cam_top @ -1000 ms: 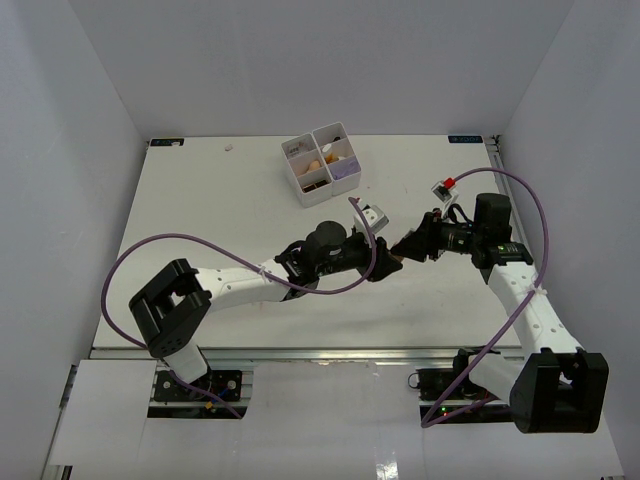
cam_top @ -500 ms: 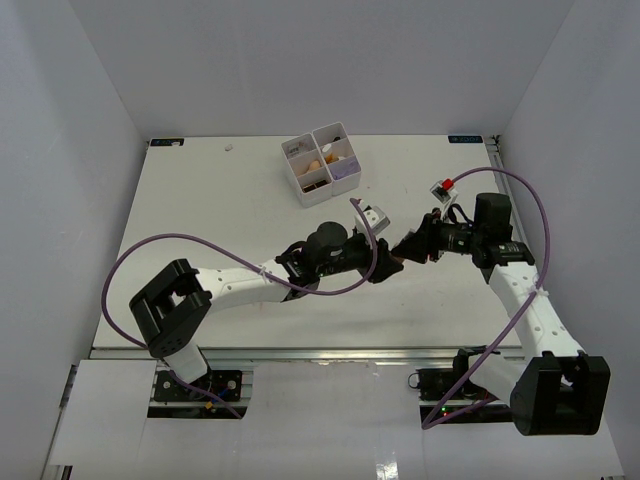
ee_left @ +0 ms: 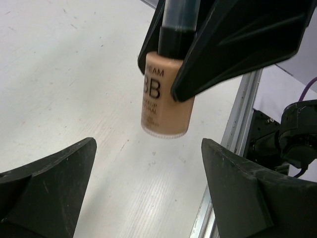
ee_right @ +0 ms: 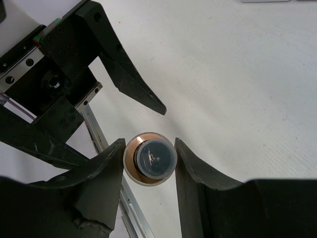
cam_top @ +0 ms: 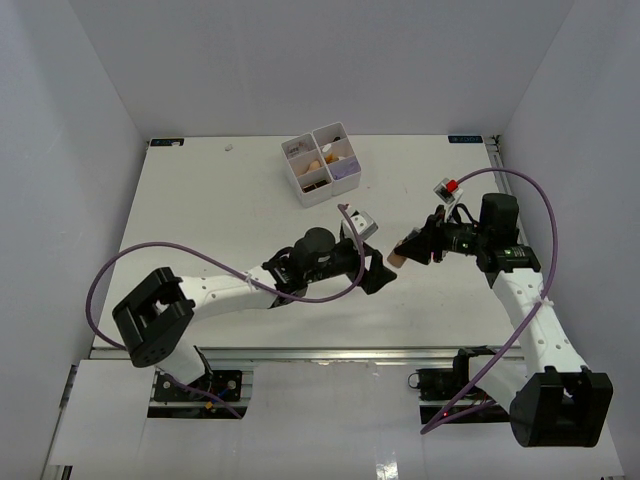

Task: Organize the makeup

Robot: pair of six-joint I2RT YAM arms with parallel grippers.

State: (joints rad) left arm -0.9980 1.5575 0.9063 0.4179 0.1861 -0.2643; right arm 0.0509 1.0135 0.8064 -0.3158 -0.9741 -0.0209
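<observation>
the tan bottle with dark cap (ee_left: 166, 101) is held over the bench (cam_top: 200, 220) right of centre, pinched around its cap and shoulder by the right gripper (ee_right: 148, 145). the left gripper (ee_left: 148, 148) is spread wide just beside the bottle's base, with neither finger touching it. the white four-compartment box (cam_top: 320, 165) stands well apart, near the far edge.

White four-compartment box (cam_top: 318, 194) at 12 o'clock on white table (cam_top: 200, 220); small white scrap (cam_top: 229, 147) at 11 o'clock by far edge; plain white walls (cam_top: 300, 60).
</observation>
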